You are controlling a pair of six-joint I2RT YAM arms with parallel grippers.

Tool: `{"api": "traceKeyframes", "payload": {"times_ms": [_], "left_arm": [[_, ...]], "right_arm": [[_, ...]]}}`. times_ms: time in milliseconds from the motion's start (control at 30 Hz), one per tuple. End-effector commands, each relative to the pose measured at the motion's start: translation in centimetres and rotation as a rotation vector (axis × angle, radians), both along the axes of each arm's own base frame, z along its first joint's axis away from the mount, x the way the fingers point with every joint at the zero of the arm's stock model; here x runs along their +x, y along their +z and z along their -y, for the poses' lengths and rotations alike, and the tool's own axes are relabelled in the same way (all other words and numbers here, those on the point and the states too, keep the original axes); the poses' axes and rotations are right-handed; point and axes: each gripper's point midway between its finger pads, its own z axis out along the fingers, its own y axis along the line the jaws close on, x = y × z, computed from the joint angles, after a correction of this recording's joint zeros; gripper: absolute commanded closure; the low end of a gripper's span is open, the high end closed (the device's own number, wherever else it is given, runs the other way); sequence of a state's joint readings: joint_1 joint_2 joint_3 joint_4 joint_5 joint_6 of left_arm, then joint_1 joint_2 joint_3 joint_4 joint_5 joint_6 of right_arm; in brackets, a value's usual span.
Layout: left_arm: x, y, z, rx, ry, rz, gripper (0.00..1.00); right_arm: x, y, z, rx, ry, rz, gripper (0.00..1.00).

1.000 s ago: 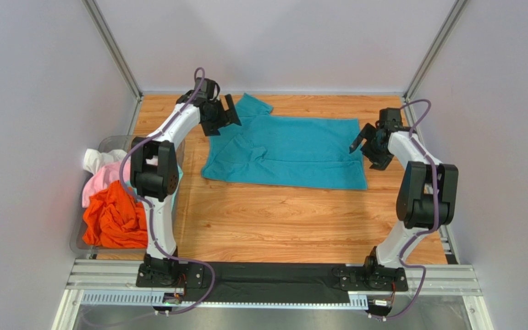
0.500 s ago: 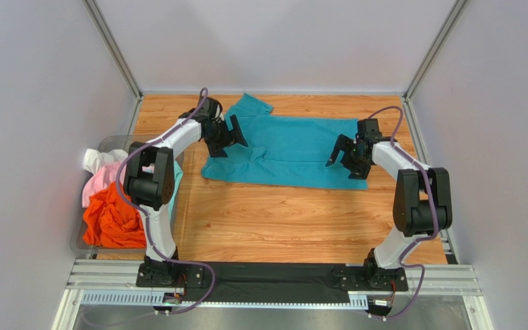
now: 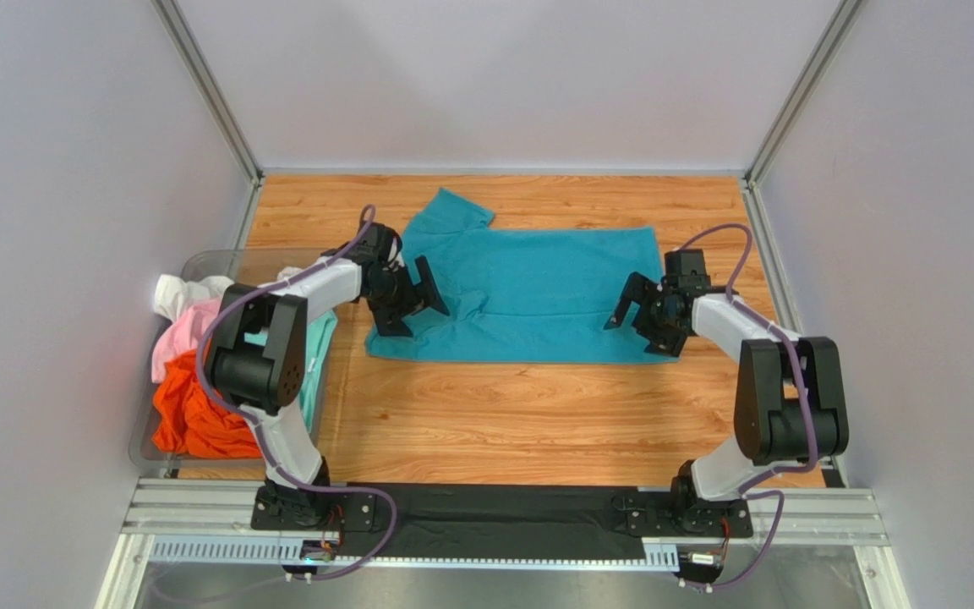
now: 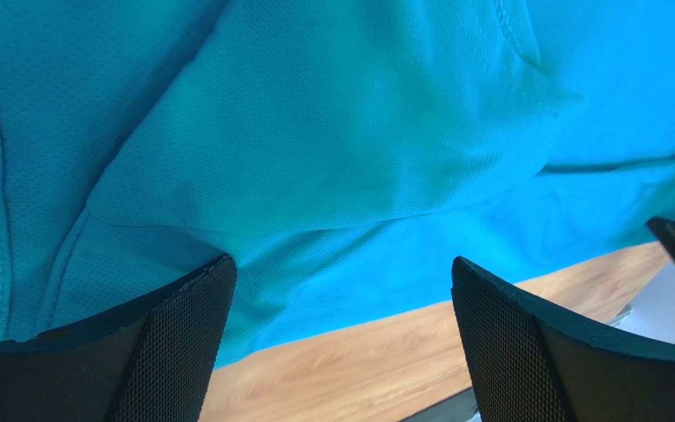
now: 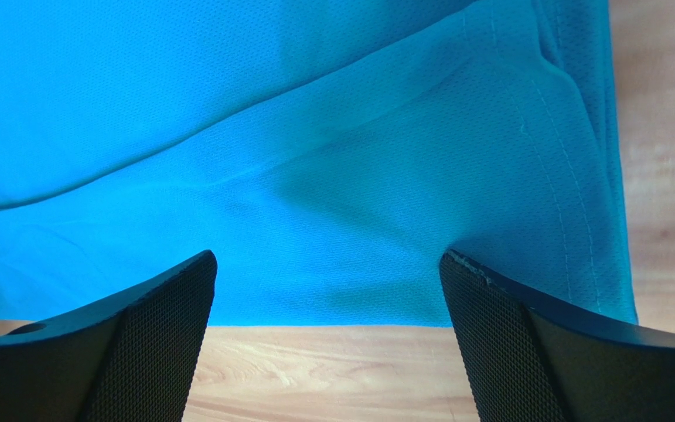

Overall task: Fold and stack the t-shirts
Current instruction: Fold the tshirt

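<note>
The teal-blue t-shirt (image 3: 524, 294) lies spread on the wooden table, one sleeve pointing to the far left. My left gripper (image 3: 412, 300) is open, low over the shirt's near left corner. Its wrist view shows teal cloth (image 4: 332, 149) and the shirt's edge between the fingers (image 4: 174, 343). My right gripper (image 3: 642, 317) is open, low over the near right corner. Its wrist view shows the hem (image 5: 385, 290) between the fingers (image 5: 508, 343). The orange (image 3: 194, 406), pink (image 3: 187, 336), white (image 3: 177, 294) and light aqua (image 3: 318, 349) shirts lie bunched at the left.
A clear plastic bin (image 3: 206, 264) at the table's left edge holds the other shirts. Bare wood (image 3: 518, 419) lies between the teal shirt and the arm bases. Metal frame posts and grey walls enclose the table on three sides.
Both grippers moved from the shirt's far side toward its near corners and came down low. The teal shirt shifted and its near edge now lies a little straighter.
</note>
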State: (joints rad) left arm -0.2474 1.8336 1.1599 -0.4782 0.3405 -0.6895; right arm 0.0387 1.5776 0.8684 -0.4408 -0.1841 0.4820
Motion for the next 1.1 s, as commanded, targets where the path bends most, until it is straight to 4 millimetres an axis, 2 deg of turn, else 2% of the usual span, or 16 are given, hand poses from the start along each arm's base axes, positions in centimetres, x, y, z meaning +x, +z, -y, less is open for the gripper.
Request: {"api": "traceKeyframes", "payload": {"times_ms": [0,67,200,267,433,533,667,733,767,833,867,933,967,1000,1033,1067], "left_arm": [[-5.7,-2.0,-1.8,0.098,0.022,-0.095,0.00],[-7.3,-1.7,-2.0,0.103,0.027,-0.088,0.00],[-11.5,-3.0,-2.9,0.140,0.027,-0.139,0.00],[-13.2,-3.0,-2.8,0.141,0.024,-0.145,0.00],[-14.8,-1.9,-2.3,0.124,0.011,-0.119,0.00],[-14.7,0.4,-2.6,0.140,0.025,-0.063,0.00],[-13.3,5.7,-2.3,0.098,0.040,0.090,0.00],[-12.7,7.3,-2.6,0.107,0.040,0.142,0.00],[-11.6,8.7,-2.5,0.106,0.045,0.184,0.00],[-10.1,9.3,-3.1,0.173,0.051,0.213,0.00],[-8.6,11.2,-2.9,0.177,0.056,0.256,0.00],[-7.2,11.0,-2.8,0.231,0.037,0.206,0.00],[-5.2,13.4,-2.1,0.222,0.024,0.259,0.00],[-2.9,14.0,-1.9,0.258,0.024,0.268,0.00],[-2.6,12.5,-2.0,0.277,0.021,0.226,0.00],[-0.3,14.5,-1.5,0.275,0.025,0.278,0.00]], "right_arm": [[-5.4,-2.6,0.7,-0.024,-0.040,-0.149,0.00],[-6.9,-2.4,0.7,-0.020,-0.056,-0.162,0.00],[-9.1,-0.6,0.7,-0.004,-0.101,-0.102,0.00],[-10.6,-0.7,1.4,-0.030,-0.134,-0.117,0.00],[-11.6,1.0,0.9,0.015,-0.148,-0.017,0.00],[-11.5,2.7,1.3,-0.009,-0.133,0.032,0.00],[-10.7,6.2,1.9,-0.047,-0.116,0.114,0.00],[-10.1,7.8,2.0,-0.048,-0.126,0.164,0.00],[-9.8,8.4,2.1,-0.044,-0.131,0.187,0.00],[-8.9,10.2,2.0,-0.044,-0.122,0.239,0.00],[-8.6,10.7,2.1,-0.049,-0.117,0.252,0.00],[-7.9,12.1,2.1,-0.062,-0.089,0.288,0.00],[-7.6,12.2,2.2,-0.070,-0.082,0.291,0.00],[-7.1,12.5,2.2,-0.082,-0.063,0.307,0.00],[-7.0,12.7,2.2,-0.087,-0.055,0.317,0.00],[-6.7,12.5,2.3,-0.095,-0.050,0.314,0.00]]}}
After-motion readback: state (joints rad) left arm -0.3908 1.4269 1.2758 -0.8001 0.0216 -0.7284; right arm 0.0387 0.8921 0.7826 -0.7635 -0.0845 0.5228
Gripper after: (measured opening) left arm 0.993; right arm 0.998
